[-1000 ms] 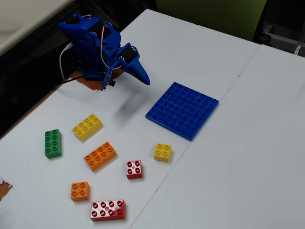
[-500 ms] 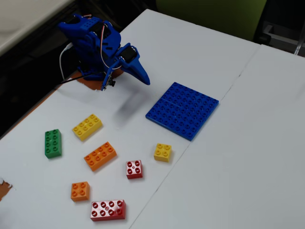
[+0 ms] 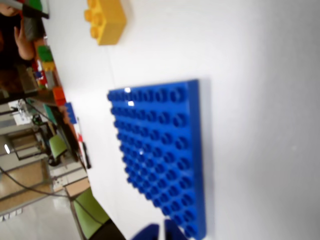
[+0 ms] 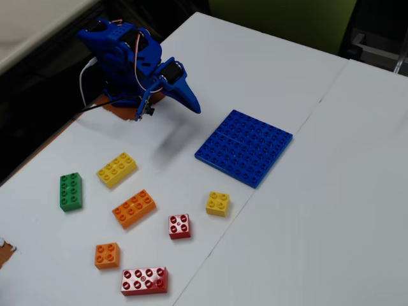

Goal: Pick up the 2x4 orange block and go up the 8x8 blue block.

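Note:
The 2x4 orange block (image 4: 134, 208) lies flat on the white table at lower left in the fixed view, with nothing touching it. It does not show in the wrist view. The 8x8 blue block (image 4: 245, 147) lies flat right of centre and fills the middle of the wrist view (image 3: 160, 150). My blue arm is folded back over its base at the upper left. Its gripper (image 4: 193, 105) points down toward the baseplate's near corner, well away from the orange block. The two fingertips sit together at the wrist view's bottom edge (image 3: 161, 232), shut and holding nothing.
Loose bricks lie around the orange block: a yellow eight-stud brick (image 4: 116, 169), a green one (image 4: 70, 191), a small red (image 4: 179, 225), a small orange (image 4: 107, 255), a long red (image 4: 145, 280) and a small yellow (image 4: 218, 203). The table edge runs along the left.

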`<state>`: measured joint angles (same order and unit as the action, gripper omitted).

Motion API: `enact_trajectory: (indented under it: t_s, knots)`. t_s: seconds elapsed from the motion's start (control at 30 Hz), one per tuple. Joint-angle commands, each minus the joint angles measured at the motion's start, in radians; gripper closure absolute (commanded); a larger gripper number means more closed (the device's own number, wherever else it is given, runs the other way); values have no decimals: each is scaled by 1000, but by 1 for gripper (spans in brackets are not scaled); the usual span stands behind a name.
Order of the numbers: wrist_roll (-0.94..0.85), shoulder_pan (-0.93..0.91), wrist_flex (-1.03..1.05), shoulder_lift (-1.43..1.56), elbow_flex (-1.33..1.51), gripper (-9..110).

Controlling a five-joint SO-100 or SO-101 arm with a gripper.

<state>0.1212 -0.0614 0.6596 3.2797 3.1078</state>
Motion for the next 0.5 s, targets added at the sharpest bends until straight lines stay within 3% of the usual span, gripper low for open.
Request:
enact_trajectory:
  t_s: [0.0,0.47]
  knots:
    - [3,-5,2,40,41,101]
    - [-12,8,5,40,41,97]
